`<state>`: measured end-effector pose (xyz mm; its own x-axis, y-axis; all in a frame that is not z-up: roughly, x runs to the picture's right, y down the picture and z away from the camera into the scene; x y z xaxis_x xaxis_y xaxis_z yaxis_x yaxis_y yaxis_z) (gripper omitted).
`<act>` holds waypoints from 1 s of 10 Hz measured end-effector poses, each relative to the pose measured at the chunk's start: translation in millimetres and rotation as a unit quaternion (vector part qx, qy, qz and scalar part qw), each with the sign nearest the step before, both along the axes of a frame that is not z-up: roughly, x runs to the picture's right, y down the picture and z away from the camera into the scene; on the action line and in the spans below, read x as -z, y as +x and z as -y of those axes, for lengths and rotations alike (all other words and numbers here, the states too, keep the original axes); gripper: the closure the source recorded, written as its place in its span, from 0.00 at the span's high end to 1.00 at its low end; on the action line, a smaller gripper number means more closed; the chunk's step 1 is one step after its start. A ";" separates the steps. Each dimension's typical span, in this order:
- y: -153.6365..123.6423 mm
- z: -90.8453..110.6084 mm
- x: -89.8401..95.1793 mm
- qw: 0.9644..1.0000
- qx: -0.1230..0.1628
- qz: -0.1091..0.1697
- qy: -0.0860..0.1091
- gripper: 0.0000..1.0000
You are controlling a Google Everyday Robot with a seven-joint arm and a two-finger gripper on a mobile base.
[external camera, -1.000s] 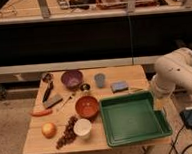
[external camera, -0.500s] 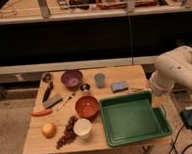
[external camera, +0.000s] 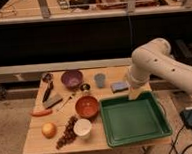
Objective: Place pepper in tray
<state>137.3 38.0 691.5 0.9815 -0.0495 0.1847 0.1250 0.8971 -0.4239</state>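
The arm has swung in from the right, so the gripper (external camera: 135, 93) now hangs open and empty over the tray's (external camera: 135, 121) far rim, while the pepper (external camera: 42, 113) lies untouched near the surface's (external camera: 37, 145) left edge, well apart, so the reach has likely only begun

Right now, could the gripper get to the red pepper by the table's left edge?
Probably, at a stretch. The gripper hangs open and empty over the tray's back rim; the pepper lies uncovered at the table's opposite end. The brown bowl stands between, low enough to pass over.
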 end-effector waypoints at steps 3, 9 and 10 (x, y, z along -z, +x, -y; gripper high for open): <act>-108.8 5.5 -8.1 0.997 0.028 0.073 0.003 0.65; -187.7 5.6 -20.6 0.992 0.037 0.124 -0.008 0.65; -189.1 5.5 -20.0 0.991 0.037 0.125 -0.008 0.65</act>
<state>-51.8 32.5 711.4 0.8987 -0.1143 0.4234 0.2930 0.8748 -0.3859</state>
